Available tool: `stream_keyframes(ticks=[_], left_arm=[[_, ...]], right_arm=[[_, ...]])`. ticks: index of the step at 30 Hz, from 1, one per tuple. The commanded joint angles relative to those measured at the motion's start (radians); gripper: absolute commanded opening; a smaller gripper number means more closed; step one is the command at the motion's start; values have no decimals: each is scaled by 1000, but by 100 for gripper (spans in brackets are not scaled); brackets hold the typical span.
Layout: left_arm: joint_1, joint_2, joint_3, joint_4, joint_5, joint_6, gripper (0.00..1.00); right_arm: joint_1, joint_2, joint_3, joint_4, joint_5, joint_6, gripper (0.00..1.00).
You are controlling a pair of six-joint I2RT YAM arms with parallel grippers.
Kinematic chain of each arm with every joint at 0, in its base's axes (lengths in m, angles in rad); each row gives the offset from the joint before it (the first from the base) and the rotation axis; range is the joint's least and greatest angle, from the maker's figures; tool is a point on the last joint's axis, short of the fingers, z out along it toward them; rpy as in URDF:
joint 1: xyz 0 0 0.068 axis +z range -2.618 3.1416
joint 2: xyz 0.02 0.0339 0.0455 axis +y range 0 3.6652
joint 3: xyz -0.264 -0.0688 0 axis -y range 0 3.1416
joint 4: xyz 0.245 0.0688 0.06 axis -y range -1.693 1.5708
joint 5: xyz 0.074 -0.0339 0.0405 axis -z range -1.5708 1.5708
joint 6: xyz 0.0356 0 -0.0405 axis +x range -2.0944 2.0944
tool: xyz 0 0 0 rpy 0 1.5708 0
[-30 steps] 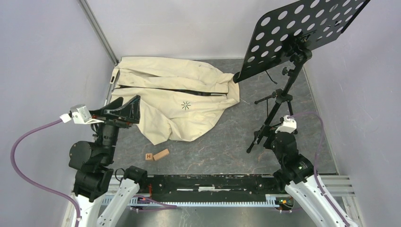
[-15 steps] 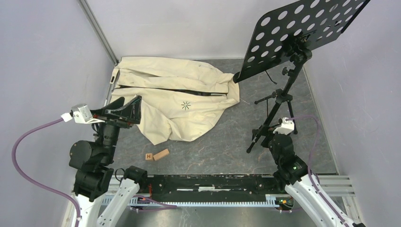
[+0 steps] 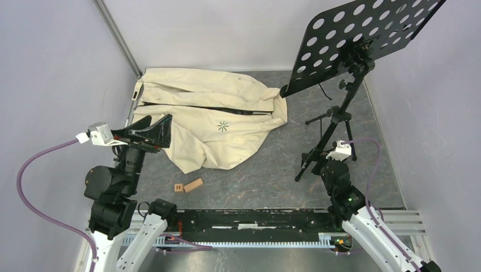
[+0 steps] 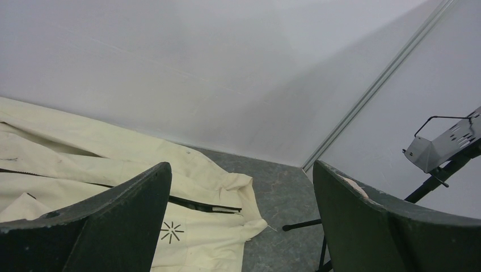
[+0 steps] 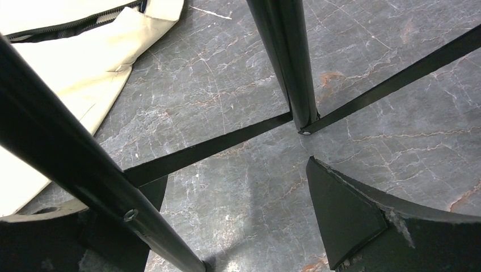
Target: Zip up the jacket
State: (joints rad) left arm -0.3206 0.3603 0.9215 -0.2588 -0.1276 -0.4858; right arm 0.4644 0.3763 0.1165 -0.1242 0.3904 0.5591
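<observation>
The cream jacket [image 3: 210, 113] lies spread on the grey floor at the back left. Its dark zipper [image 3: 227, 110] gapes open above the black starburst logo [image 3: 223, 126]. My left gripper [image 3: 152, 129] hovers open over the jacket's left edge with nothing between its fingers. In the left wrist view the jacket [image 4: 85, 164], zipper [image 4: 198, 204] and logo [image 4: 171, 231] lie below the open left gripper [image 4: 241, 170]. My right gripper [image 3: 326, 164] stands open and empty among the music stand's legs, far right of the jacket. In the right wrist view the right gripper [image 5: 235, 175] is over bare floor, a jacket corner [image 5: 74, 62] at upper left.
A black music stand [image 3: 363, 39] with a perforated tray rises at the right. Its pole [image 5: 286, 56] and a leg [image 5: 204, 150] cross right in front of my right gripper. Two small wooden blocks [image 3: 188, 186] lie near the front left. Walls close in on three sides.
The right arm has shifted a little left and forward, nearer the stand's legs. The left gripper has barely moved. Both stay open.
</observation>
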Motion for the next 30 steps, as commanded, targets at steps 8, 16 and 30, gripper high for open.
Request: stream_keyframes(ticks=[8,16,30], left_arm=[[5,0,27,7,4,-28,100],[5,-1,28,4,4,-26,100],[5,0,31,0,4,-23,100]], right_arm=[[-1,42,-33,76,82,-41,99],[-3,93,-36,117,82,-70,99],[-4,179,-46,237,87,-98,99]])
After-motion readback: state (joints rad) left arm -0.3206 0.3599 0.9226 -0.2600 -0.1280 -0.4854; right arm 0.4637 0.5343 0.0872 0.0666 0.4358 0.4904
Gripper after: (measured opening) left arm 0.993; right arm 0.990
